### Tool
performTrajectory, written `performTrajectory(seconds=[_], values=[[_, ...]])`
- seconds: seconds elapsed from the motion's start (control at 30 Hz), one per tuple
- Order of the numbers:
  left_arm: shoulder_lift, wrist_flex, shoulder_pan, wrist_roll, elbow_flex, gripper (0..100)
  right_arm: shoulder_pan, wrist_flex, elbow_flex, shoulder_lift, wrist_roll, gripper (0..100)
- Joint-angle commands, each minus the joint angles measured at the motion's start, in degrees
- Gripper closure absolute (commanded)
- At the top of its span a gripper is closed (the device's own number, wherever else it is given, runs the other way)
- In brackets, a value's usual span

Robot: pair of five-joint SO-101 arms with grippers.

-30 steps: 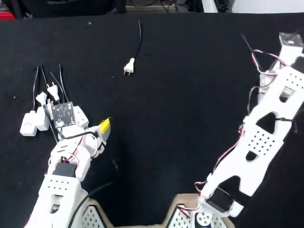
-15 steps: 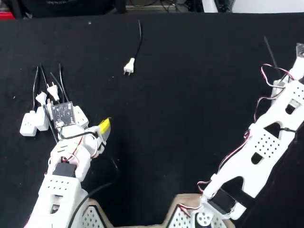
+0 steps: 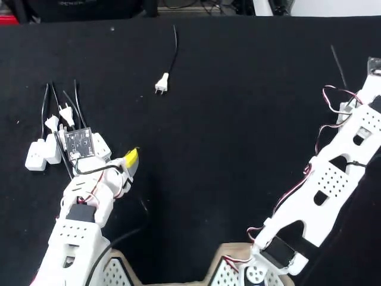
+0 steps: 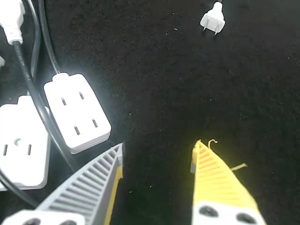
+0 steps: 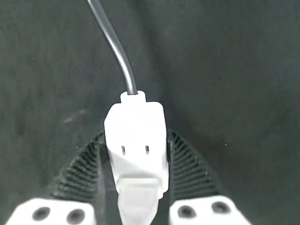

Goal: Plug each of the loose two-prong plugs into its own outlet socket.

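Watching the right arm (image 3: 333, 179), the main change is that over the last second it swings outward, away from the loose plug (image 3: 162, 83), and the thin black cord (image 3: 337, 62) trailing from it goes along. In the last half second it barely shifts (looks like it's settling).

The right gripper (image 5: 136, 145) has its jaws closed tight on a white socket (image 5: 135, 126), with 2 slots showing and the cord running off its far end. So that socket ends up farther from the loose plug than it was, well apart from it.

The left gripper (image 4: 158, 146) hasn't budged. Its jaws are spread wide with nothing between them, and it's well apart from the loose plug on the opposite side from the right arm. A 2-outlet socket block (image 4: 77, 112) lies on that same side.

The loose plug is in the same spot on the black table (image 3: 238, 149), untouched.

My read is that at least 2 plugs are still unpaired, and carrying the held socket away doesn't help them. Either that socket comes back, or the idle left gripper fetches a plug.
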Motion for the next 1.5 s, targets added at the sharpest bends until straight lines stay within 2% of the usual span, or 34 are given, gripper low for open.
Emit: performTrajectory(seconds=[0.0,0.1,0.3,0.53,0.93,1.03,1.17,1.33,1.47], values=[[-0.5,0.0,-0.4,0.4,-0.5,77,-1.8,7.3,-0.9,-2.9,0.0,98.8],[-0.5,0.0,-0.4,0.4,-0.5,77,-2.5,12.8,-0.8,-5.1,0.0,98.7],[-0.5,0.0,-0.4,0.4,-0.5,77,-2.5,10.2,-0.4,-4.4,0.0,98.3],[-0.5,0.0,-0.4,0.4,-0.5,77,-2.6,9.8,-0.9,-3.4,0.1,79.6],[-0.5,0.0,-0.4,0.4,-0.5,77,-4.7,9.9,-0.8,-14.1,-0.1,80.0],[-0.5,0.0,-0.4,0.4,-0.5,77,-6.2,9.9,-0.9,-18.6,-0.1,79.7],[-0.5,0.0,-0.4,0.4,-0.5,77,-8.5,10.9,-0.9,-27.4,-3.9,79.7],[-0.5,0.0,-0.4,0.4,-0.5,77,-16.5,21.1,-0.3,-40.7,-4.4,79.9],[-0.6,2.7,-2.5,-1.9,-3.0,77,-19.8,20.9,5.5,-50.1,-4.5,80.0]])
